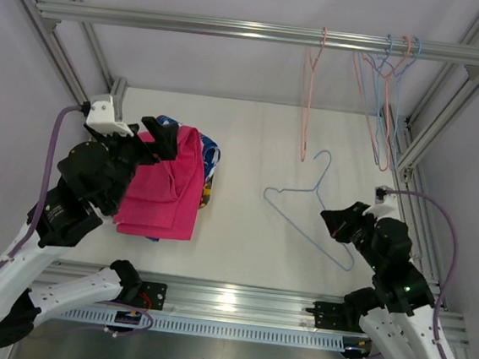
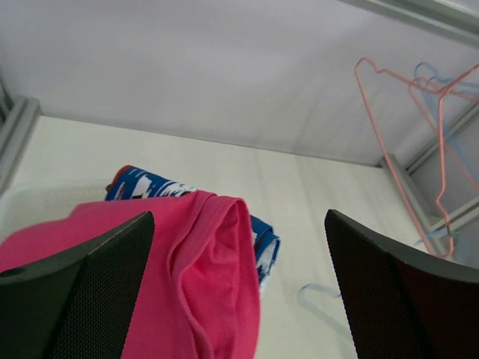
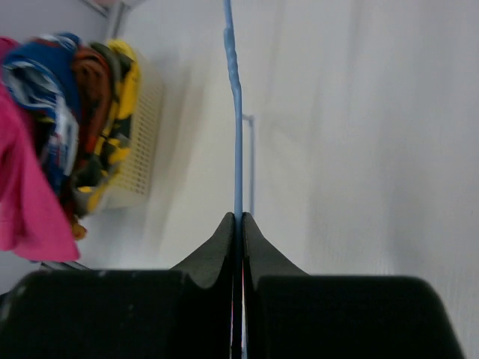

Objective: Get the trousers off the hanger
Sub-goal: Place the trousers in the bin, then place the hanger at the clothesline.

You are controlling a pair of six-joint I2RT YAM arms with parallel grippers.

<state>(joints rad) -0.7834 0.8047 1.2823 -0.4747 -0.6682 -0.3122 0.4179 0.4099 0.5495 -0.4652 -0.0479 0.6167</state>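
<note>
The magenta pink trousers (image 1: 164,191) lie on top of a pile at the left of the table, with the blue-red-white patterned trousers (image 1: 212,160) showing under them. My left gripper (image 1: 164,138) is open above the pile; in the left wrist view the pink trousers (image 2: 187,292) lie below its spread fingers (image 2: 97,284). My right gripper (image 1: 335,220) is shut on the wire of a bare light blue hanger (image 1: 310,195), held over the table. The right wrist view shows the hanger wire (image 3: 236,112) clamped between the pads, and the yellow and orange trousers (image 3: 112,112) in the pile.
Several pink and blue hangers (image 1: 384,92) hang empty from the rail (image 1: 237,29) at the back right. A pale perforated tray (image 3: 138,149) lies under the clothes pile. Frame posts (image 1: 412,154) stand at the right side.
</note>
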